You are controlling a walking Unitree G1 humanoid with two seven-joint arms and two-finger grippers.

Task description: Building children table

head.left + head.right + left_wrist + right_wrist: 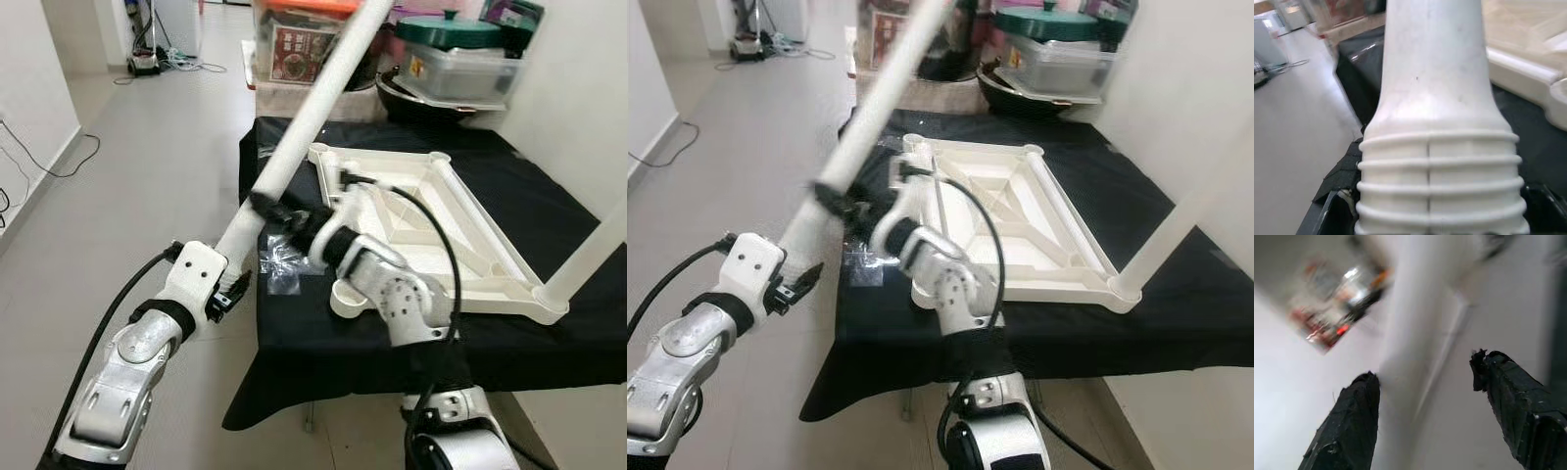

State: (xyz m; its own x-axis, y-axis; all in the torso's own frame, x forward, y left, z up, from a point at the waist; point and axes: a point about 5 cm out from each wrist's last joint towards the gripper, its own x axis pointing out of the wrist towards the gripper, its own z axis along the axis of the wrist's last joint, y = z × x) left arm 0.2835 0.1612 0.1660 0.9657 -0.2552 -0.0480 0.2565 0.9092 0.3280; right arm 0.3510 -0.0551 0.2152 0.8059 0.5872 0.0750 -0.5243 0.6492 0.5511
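Note:
A long white table leg [313, 98] slants up from my left gripper [233, 279], which is shut on its ribbed lower end [1440, 166]. My right gripper [266, 206] reaches across to the same leg a little higher up. Its black fingers [1352, 421] stand open on either side of the leg [1420, 333]. The white tabletop [421, 215] lies upside down on a black-draped table [323, 343]. Another leg [588, 255] stands fitted in its near right corner. The near left corner socket [348, 299] is partly hidden behind my right arm.
Clear tape is stuck on the cloth by the table's left edge. Storage boxes [294, 44] and a green-lidded pot [451, 34] are stacked behind the table. A white wall [578, 88] closes the right side. Bare floor [147, 166] with cables lies to the left.

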